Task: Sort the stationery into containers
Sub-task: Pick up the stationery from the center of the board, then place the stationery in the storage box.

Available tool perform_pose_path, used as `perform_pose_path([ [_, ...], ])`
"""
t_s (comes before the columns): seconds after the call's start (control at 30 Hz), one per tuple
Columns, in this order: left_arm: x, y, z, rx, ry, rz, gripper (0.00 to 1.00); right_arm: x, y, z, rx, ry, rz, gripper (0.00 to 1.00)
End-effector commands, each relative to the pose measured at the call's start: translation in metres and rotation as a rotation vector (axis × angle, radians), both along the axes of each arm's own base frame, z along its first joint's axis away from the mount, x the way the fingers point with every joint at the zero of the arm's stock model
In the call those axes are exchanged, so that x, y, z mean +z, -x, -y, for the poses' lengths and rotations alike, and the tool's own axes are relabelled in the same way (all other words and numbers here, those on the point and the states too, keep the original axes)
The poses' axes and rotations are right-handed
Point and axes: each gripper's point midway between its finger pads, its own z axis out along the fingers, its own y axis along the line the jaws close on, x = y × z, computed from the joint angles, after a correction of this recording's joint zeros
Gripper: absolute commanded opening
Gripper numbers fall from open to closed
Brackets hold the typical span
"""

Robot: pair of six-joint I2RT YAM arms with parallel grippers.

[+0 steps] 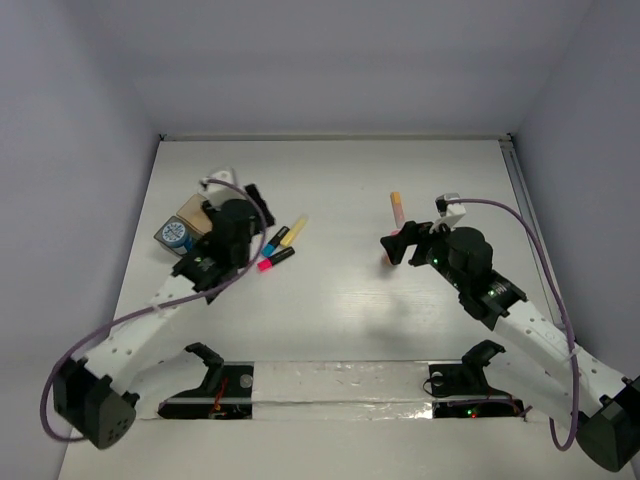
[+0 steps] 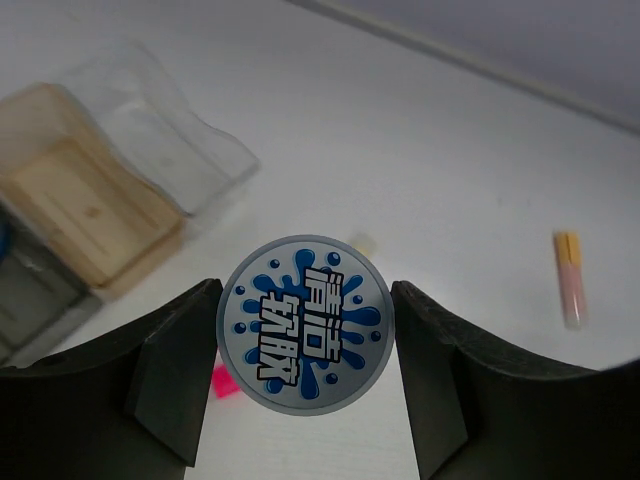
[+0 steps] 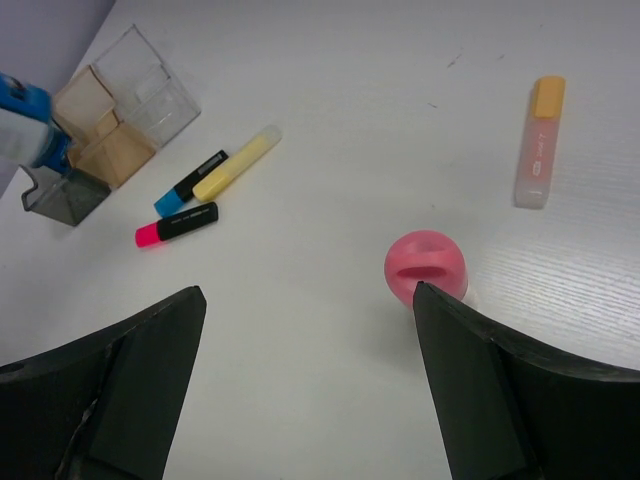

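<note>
My left gripper (image 2: 306, 283) is shut on the round blue-and-white disc (image 2: 303, 322) and holds it raised above the highlighters. In the top view the gripper (image 1: 238, 215) hides the disc. The tan-inside container (image 2: 85, 195), a clear one (image 2: 170, 140) and the greyish one (image 2: 30, 300) lie to its left. The yellow (image 3: 238, 165), blue (image 3: 190, 185) and pink (image 3: 178, 225) highlighters lie together on the table. My right gripper (image 3: 309, 288) is open and empty. The round pink thing (image 3: 425, 265) stands just beyond its right fingertip. The orange-pink tube (image 3: 538, 140) lies farther off.
A second blue-and-white round thing (image 1: 176, 236) sits at the greyish box. The containers (image 1: 193, 212) stand at the far left of the table. A taped strip (image 1: 340, 385) runs along the near edge between the arm bases.
</note>
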Motion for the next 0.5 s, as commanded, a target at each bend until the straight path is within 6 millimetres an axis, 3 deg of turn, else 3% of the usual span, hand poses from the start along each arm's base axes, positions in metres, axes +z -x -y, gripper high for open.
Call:
perform_pose_path([
  [0.0,-0.005,0.005,-0.063,0.139,-0.008,-0.043,0.22,0.022,-0.001,-0.003,0.004,-0.026,0.056,0.91],
  [0.03,-0.006,0.002,-0.087,0.208,0.0,-0.052,0.22,0.021,-0.002,-0.002,0.0,-0.025,0.057,0.91],
  [0.27,-0.037,-0.011,-0.162,0.452,0.07,-0.149,0.23,0.015,0.001,-0.001,0.003,-0.009,0.03,0.91],
  [0.47,-0.051,-0.016,-0.18,0.565,0.06,-0.14,0.22,0.016,0.004,-0.002,0.018,-0.015,0.033,0.91],
])
